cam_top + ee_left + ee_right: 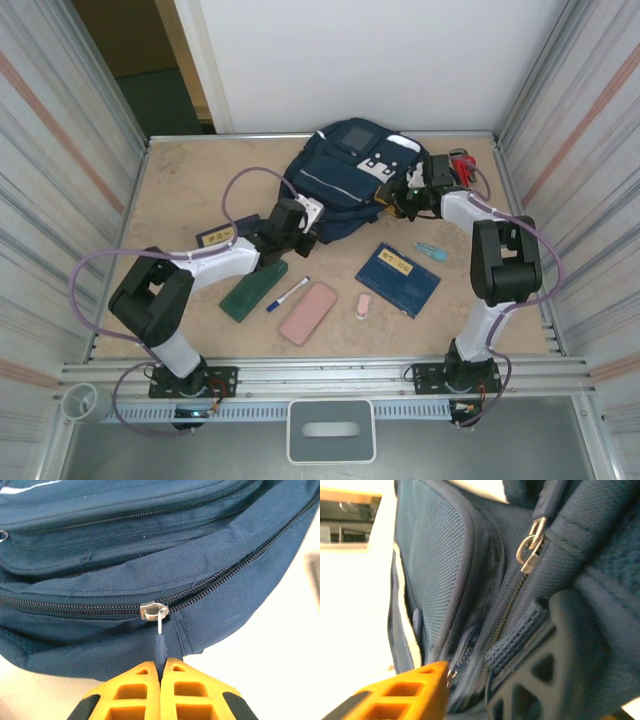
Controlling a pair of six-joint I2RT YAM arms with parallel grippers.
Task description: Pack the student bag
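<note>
Student bag (345,175) lies at desk's (190,190) far centre. Left pincer (161,666) clamped shut on zipper pull (159,642), dead ahead; zip track (75,611) runs crosswise to it. Right pincer (470,692) jaws apart, straddling bag's opposite edge. Left looks best placed to draw the zip sideways

The bag (350,175) lies at the far middle of the counter (180,190). The left pincer (161,666) is at its near left edge, on the zip pull (159,647); the right pincer (405,195) is against its right side. Nearer, from left to right, lie a pouch (254,290), a pen (288,293), a case (308,312), an eraser (363,306) and a book (398,278). A notebook (220,236) lies left of the bag, beside the left arm. A small object (431,250) lies just behind the book's right corner.
</note>
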